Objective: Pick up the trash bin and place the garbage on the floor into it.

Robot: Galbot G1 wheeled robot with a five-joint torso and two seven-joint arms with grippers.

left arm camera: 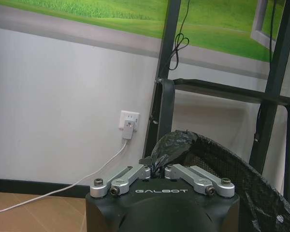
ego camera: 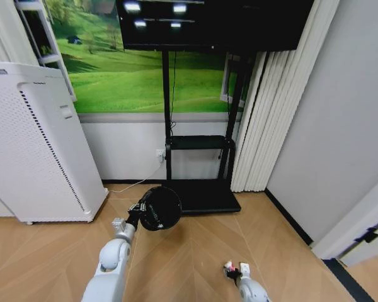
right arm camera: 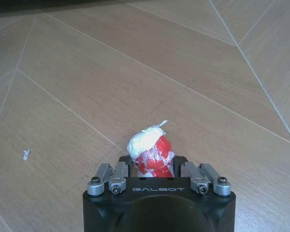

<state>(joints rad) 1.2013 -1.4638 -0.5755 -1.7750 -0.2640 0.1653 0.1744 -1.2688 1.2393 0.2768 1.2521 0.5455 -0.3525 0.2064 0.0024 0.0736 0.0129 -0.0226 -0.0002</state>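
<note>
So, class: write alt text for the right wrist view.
The right gripper is closing on a crumpled red-and-white wrapper, above the floor of light herringbone wood.

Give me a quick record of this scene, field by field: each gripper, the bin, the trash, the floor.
left gripper: shut on the bin's rim and black liner, holding it off the floor
bin: black, tilted, in front of the TV stand
right gripper: closing on a wrapper, above the floor
wrapper: red and white, crumpled, between the fingers
floor: tan parquet, bare near the right gripper
</note>
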